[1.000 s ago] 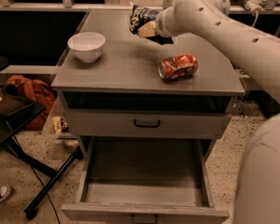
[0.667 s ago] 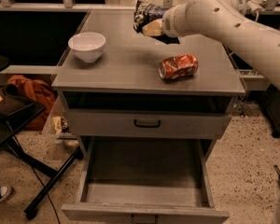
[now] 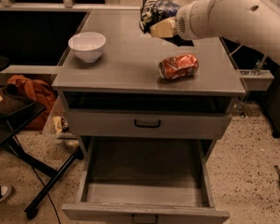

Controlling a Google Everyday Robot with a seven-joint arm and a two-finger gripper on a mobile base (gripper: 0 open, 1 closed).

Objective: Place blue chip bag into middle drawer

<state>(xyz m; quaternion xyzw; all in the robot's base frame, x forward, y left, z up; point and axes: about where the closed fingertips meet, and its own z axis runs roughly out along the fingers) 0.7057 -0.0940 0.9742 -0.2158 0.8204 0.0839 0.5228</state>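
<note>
The blue chip bag [image 3: 155, 12] is dark blue foil with white lettering, held in the air above the back of the cabinet top. My gripper [image 3: 162, 28] is shut on the bag, its yellowish finger [image 3: 164, 27] pressed against the bag's lower side. The white arm comes in from the upper right. The middle drawer [image 3: 144, 213] is pulled wide open at the bottom of the view, with a bare grey floor. It lies well below and in front of the bag.
A crushed red-orange soda can [image 3: 178, 66] lies on the grey cabinet top [image 3: 126, 69]. A white bowl [image 3: 87, 45] stands at its left. The upper drawer [image 3: 147, 123] with a black handle is slightly open. A black stand [image 3: 18, 120] and an orange bag [image 3: 30, 90] are at the left.
The gripper has lifted the blue chip bag higher above the cabinet top and carried it slightly right. The can, bowl and drawers have not moved.
</note>
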